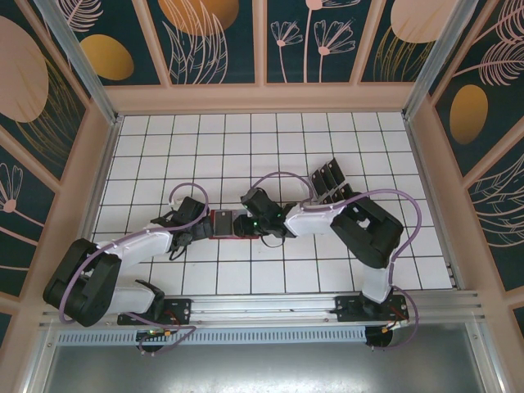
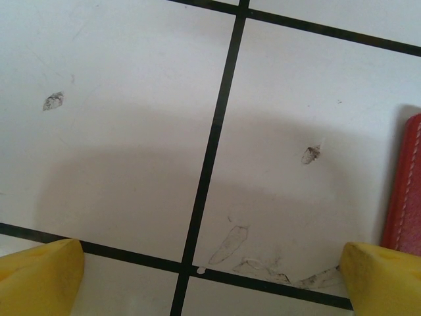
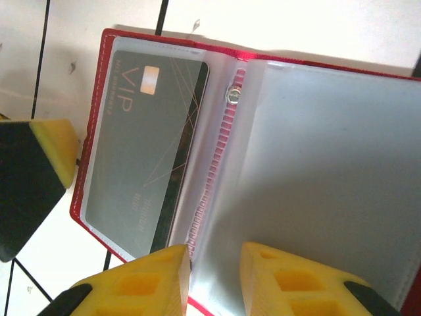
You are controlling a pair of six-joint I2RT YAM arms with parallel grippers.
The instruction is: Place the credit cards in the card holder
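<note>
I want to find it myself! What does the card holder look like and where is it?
Look at the white tiled table with black grid lines. Near its middle lies the card holder, a flat booklet opened up. It is the only red thing on the tiles, unlike the dark credit cards standing further back on the right.

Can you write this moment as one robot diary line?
card holder: open | credit card: one inside | left gripper: open beside holder | right gripper: slightly open over clear sleeve
</note>
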